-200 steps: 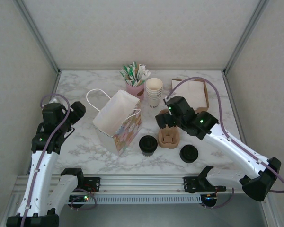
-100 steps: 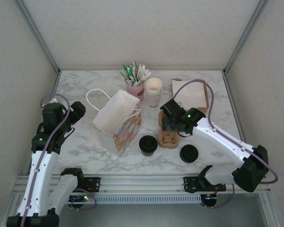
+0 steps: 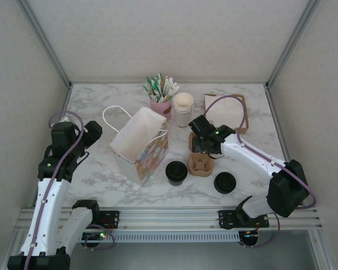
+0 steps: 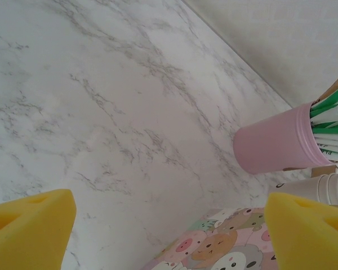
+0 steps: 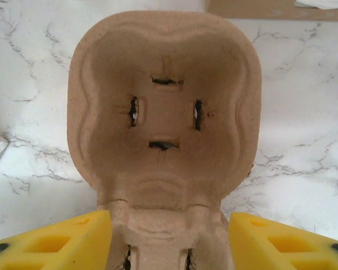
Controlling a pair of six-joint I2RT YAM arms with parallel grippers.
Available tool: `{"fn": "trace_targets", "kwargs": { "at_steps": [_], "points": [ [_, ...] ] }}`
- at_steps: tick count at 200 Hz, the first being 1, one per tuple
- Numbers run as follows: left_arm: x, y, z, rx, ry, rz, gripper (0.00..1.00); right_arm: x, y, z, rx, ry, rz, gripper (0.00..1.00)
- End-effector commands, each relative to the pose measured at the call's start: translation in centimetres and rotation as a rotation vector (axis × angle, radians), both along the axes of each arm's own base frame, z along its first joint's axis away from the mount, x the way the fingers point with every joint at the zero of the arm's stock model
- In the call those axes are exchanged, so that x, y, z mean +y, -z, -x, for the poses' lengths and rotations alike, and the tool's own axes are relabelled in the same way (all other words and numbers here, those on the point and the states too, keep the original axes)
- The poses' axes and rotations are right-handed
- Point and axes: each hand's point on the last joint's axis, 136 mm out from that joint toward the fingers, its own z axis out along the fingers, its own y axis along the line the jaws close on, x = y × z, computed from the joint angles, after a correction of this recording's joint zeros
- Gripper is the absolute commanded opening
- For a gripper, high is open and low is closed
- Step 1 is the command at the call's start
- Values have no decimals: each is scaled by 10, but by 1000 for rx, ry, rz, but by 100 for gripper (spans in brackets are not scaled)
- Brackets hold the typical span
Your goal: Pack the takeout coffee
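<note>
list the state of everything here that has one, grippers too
takeout coffee: upright on the table, lid on
paper bag: mouth open
cup carrier: on the table, no cup in it
cup stack: upright, lidless
left gripper: open, empty
right gripper: fingers either side of the cup carrier, contact unclear

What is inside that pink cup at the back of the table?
Green-and-white packets stand in the pink cup, fanning out above its rim. Their lower ends and the cup's bottom are hidden by its wall.
</note>
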Motion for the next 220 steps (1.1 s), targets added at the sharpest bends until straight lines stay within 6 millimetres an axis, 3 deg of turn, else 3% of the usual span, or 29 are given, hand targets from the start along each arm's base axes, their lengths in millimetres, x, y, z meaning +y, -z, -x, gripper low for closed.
{"fn": "trace_targets", "kwargs": {
  "at_steps": [1, 50, 78, 220],
  "points": [
    [1, -9, 1, -13, 9, -8, 87, 5, 6, -4, 6, -15, -12, 57],
    [0, -6, 0, -5, 9, -3, 87, 4, 23, -2, 40, 8, 5, 56],
    [0, -5, -1, 2, 8, -4, 87, 1, 33, 0, 62, 19, 27, 51],
    [-1, -4, -2, 7, 13, -1, 87, -2, 43, -2, 78, 49, 73, 47]
  ]
}}
